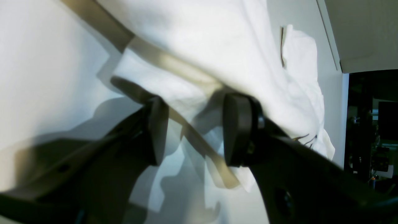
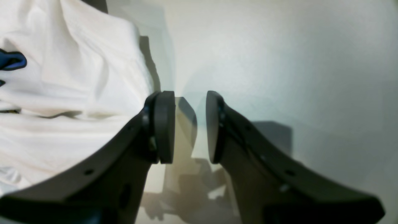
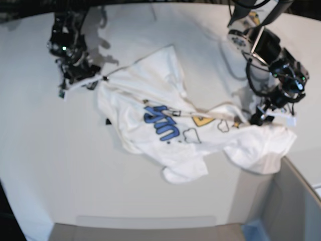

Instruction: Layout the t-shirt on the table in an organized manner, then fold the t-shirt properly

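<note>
I'm at the spreading-out step: the t-shirt (image 3: 165, 125) lies crumpled mid-table (image 3: 45, 165). My left gripper (image 1: 192, 133) gapes around a cloth edge, my right gripper (image 2: 189, 127) spread, empty, beside the hem; next each must pinch an edge and pull apart

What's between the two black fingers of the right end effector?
Nothing but bare white table. In the right wrist view, the right end effector has an empty gap between its pads, and the t-shirt lies just beside one pad, not inside.
</note>
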{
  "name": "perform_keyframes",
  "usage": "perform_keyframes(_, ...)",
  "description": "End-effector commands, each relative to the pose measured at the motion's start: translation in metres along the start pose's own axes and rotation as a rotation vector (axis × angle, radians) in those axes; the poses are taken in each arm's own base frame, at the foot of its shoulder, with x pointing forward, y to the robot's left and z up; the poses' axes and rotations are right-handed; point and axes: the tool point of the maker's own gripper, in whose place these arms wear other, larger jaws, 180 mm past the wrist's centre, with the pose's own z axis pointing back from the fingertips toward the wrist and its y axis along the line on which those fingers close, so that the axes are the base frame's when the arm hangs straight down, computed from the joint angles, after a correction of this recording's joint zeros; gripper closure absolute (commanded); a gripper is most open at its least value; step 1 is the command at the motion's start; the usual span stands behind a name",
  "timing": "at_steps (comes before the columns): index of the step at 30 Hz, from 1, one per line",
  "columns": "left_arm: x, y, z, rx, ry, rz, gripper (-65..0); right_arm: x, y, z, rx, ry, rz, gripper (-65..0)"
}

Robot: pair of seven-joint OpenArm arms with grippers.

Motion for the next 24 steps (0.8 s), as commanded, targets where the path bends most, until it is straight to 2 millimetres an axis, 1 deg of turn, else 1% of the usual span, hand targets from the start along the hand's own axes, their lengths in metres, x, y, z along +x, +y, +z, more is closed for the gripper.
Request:
perform_keyframes(1, 0.011, -0.004, 0.002, -0.001, -0.015, -0.019, -29.5, 0.008, 0.003, 0.003, 0.011, -0.025, 0.007, -17.9)
perform_keyframes(3, 0.014, -0.01, -0.001, -0.014, -0.022, -0.02, -28.7, 0.009, 0.003, 0.002, 0.012, -0.026, 0.007, -17.9)
perform_keyframes(5, 0.023, -0.018, -0.003, -0.029, -0.039, -0.026, -25.1, 0.009, 0.004, 0.002, 0.012, -0.028, 0.007, -17.9)
perform_keyframes(10, 0.032, -0.023, -0.004, -0.041, -0.076, -0.029, -11.2, 0.009, 0.004, 0.002, 0.012, -0.028, 0.007, -17.9)
perform_keyframes(13, 0.037, -0.035, -0.009, -0.052, -0.074, -0.073, -9.8, 0.009, 0.004, 0.002, 0.013, -0.028, 0.008, -17.9)
perform_keyframes(15, 0.04, -0.036, -0.006, -0.046, -0.074, -0.09, -9.5, 0.01, 0.004, 0.003, 0.014, -0.03, 0.008, -17.9)
perform_keyframes(17, 0.048, -0.037, 0.004, -0.028, -0.089, -0.122, -7.5, 0.01, 0.004, 0.003, 0.014, -0.03, 0.008, -17.9)
perform_keyframes(18, 0.055, -0.037, 0.013, -0.015, -0.109, -0.137, -6.7, 0.01, 0.004, 0.003, 0.014, -0.03, 0.008, -17.9)
perform_keyframes(21, 0.082, -0.038, 0.052, 0.049, -0.196, -0.197, -6.5, 0.01, 0.004, 0.003, 0.014, -0.029, 0.008, -17.9)
perform_keyframes(23, 0.091, -0.042, 0.069, 0.082, -0.22, -0.241, -6.5, 0.011, 0.004, 0.003, 0.014, -0.032, 0.008, -17.9)
perform_keyframes(24, 0.093, -0.044, 0.075, 0.093, -0.224, -0.257, -6.5, 0.011, 0.004, 0.003, 0.014, -0.032, 0.008, -17.9)
